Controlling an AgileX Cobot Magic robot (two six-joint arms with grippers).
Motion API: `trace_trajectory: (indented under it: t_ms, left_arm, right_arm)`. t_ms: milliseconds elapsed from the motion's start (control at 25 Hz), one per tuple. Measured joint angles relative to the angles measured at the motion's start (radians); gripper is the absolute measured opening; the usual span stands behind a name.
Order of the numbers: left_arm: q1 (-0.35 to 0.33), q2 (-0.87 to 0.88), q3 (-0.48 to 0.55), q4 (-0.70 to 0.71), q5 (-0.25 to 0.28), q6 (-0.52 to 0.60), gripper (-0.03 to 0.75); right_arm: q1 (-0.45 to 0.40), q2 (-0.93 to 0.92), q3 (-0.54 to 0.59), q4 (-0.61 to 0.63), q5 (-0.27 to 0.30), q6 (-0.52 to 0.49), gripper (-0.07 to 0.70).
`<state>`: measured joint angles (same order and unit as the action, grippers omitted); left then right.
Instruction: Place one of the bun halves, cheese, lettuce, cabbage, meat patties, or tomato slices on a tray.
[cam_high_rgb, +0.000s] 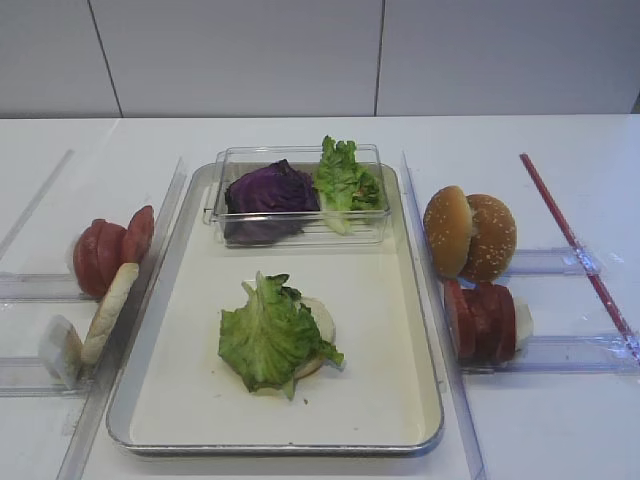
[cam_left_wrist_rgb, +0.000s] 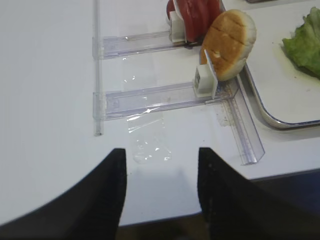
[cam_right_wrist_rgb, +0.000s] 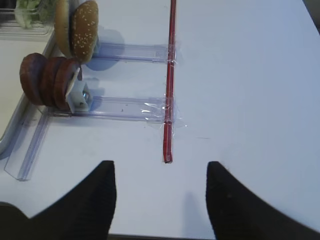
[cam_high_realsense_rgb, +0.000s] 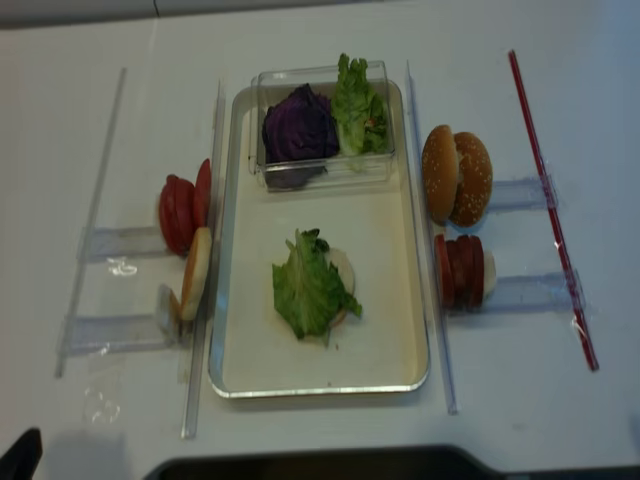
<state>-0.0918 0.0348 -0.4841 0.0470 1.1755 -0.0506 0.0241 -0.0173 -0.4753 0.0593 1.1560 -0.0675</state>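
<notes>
**While both pincers wait open, a lettuce leaf lies on a bun disc in the tray**

While the two pincers stay apart from the food, the tray sits in the middle of the white worktop. Near its centre lies a flat pale bun half, and a lettuce leaf rests on top of it and covers most of it. At the far end of the tray stands a clear plastic box; inside it the cabbage is on the left and more green leaves on the right.

Right of the tray, two sesame bun halves stand on edge in a clear rail, and dark meat patties stand in the nearer rail. Left of the tray are red tomato slices and another bun piece, leaning.

The right pincer is open and holds nothing, above bare worktop near a red strip. The left pincer is also open and empty, near the worktop edge.
</notes>
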Motion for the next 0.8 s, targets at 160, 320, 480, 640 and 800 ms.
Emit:
trace_trajectory:
  t_ms: [160, 320, 480, 640, 800]
  left_arm:
    - [0.0, 0.0, 0.0, 0.0, 0.0, 0.0, 0.343]
    - [0.0, 0.0, 0.0, 0.0, 0.0, 0.0, 0.343]
    - [0.0, 0.0, 0.0, 0.0, 0.0, 0.0, 0.343]
    - [0.0, 0.0, 0.0, 0.0, 0.0, 0.0, 0.343]
    - [0.0, 0.0, 0.0, 0.0, 0.0, 0.0, 0.343]
  right_arm:
    - [0.0, 0.0, 0.007, 0.007, -0.02, -0.001, 0.47]
    - [0.0, 0.0, 0.007, 0.008, -0.022, -0.001, 0.525]
    - [0.0, 0.0, 0.007, 0.008, -0.022, 0.003, 0.534]
    - [0.0, 0.0, 0.007, 0.008, -0.023, 0.003, 0.534]
    - [0.0, 0.0, 0.007, 0.008, -0.023, 0.003, 0.534]
